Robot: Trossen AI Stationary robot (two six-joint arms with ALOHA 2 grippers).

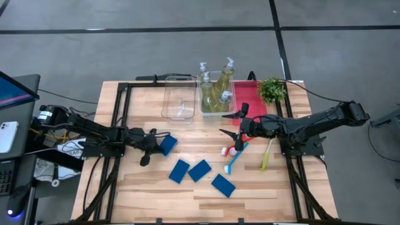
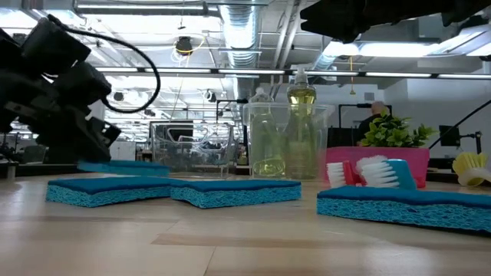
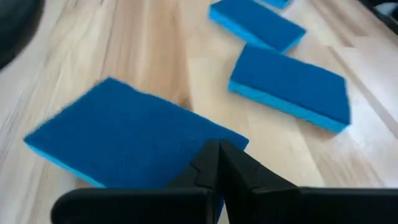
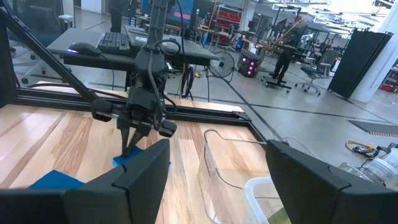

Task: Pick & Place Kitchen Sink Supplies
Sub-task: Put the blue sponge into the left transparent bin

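Your table [image 1: 144, 187] has bare wood along its near edge and left side, so you have room there. At the back, one clear bin [image 1: 178, 97] looks nearly empty; the bin beside it [image 1: 215, 94] holds the pump bottles [image 1: 212, 87], with a red tray [image 1: 240, 94] and plant [image 1: 272, 89] to the right. Your left gripper [image 1: 157, 144] is pinched tight on nothing, with one blue sponge [image 1: 169, 145] just in front of it; three more sponges [image 1: 200, 170] lie mid-table. Your right gripper [image 1: 232, 124] stands spread wide, holding nothing, above the brushes [image 1: 236, 156].
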